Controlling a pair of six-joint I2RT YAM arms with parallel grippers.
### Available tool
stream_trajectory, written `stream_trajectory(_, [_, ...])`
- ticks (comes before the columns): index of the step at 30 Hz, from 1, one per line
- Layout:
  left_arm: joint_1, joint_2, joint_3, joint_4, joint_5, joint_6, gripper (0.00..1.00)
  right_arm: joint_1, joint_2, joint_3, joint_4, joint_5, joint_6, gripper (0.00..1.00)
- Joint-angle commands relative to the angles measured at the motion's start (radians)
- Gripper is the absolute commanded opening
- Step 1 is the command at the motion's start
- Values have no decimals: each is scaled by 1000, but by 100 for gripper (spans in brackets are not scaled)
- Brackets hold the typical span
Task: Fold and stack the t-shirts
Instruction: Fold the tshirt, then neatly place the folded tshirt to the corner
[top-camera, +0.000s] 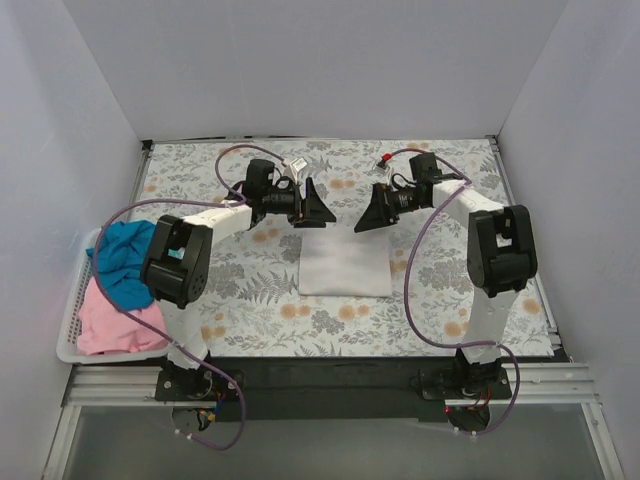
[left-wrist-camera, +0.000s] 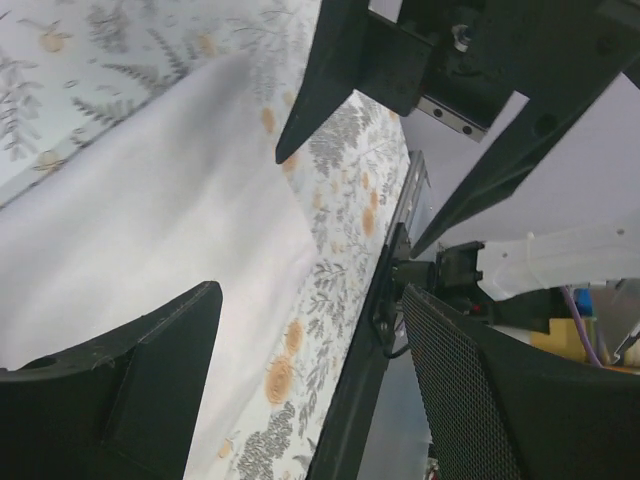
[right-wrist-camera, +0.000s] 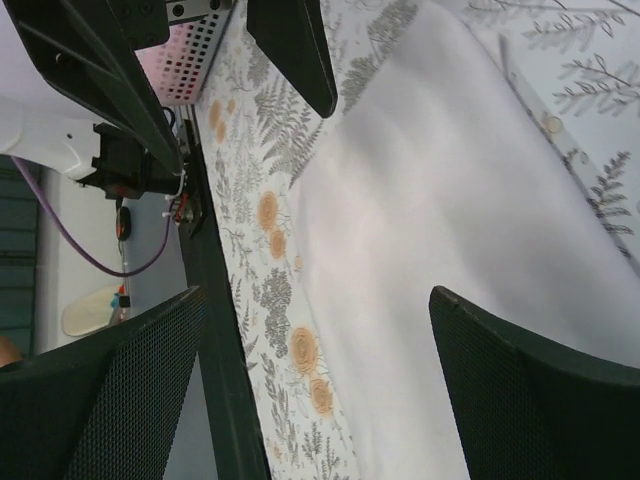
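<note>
- The white t-shirt (top-camera: 343, 264) lay in the middle of the floral table cover (top-camera: 450, 200), already a neat rectangle with its long sides running left to right.
- The left gripper (top-camera: 318, 212) and the right gripper (top-camera: 372, 215) hung facing each other just above the shirt's far edge, apart from one another.
- Both sets of jaws stood wide open and held nothing; the wrist views showed flat white cloth and floral cover beneath them.
- A teal t-shirt (top-camera: 120, 255) and a pink t-shirt (top-camera: 115, 320) sat bunched in the white basket (top-camera: 68, 340) at the left edge of the table.
- The white shirt's fold looked finished or nearly so, so the stack was only at its first piece.
- The next move probably called for the grippers to stay over the white shirt and keep working on it.
</note>
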Motion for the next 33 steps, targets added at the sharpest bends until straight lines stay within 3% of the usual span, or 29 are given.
stream_trajectory(1, [0, 84, 35, 43, -63, -59, 71, -7, 79, 52, 29, 7, 27, 98])
stream_trajectory(12, [82, 341, 98, 89, -80, -73, 69, -96, 271, 95, 44, 16, -30, 96])
stream_trajectory(17, [110, 342, 92, 95, -57, -73, 68, -143, 314, 90, 41, -28, 4, 95])
stream_trajectory(20, [133, 297, 125, 42, -51, -40, 69, -160, 247, 74, 34, -27, 20, 96])
stream_trajectory(23, [138, 180, 193, -108, -141, 107, 75, -184, 138, 78, 31, -7, 59, 98])
stream_trajectory(25, [123, 106, 228, -194, -312, 186, 78, -195, 51, 93, 28, 36, 70, 98])
stream_trajectory(26, [109, 50, 250, -310, -421, 298, 78, -209, 20, 95, 28, 59, 91, 98])
stream_trajectory(29, [12, 14, 354, -534, -732, 453, 83, -244, -96, 83, 25, 166, 97, 98])
stream_trajectory(33, [-127, -58, 342, -667, -876, 534, 87, -281, -212, 48, -14, 260, 51, 98])
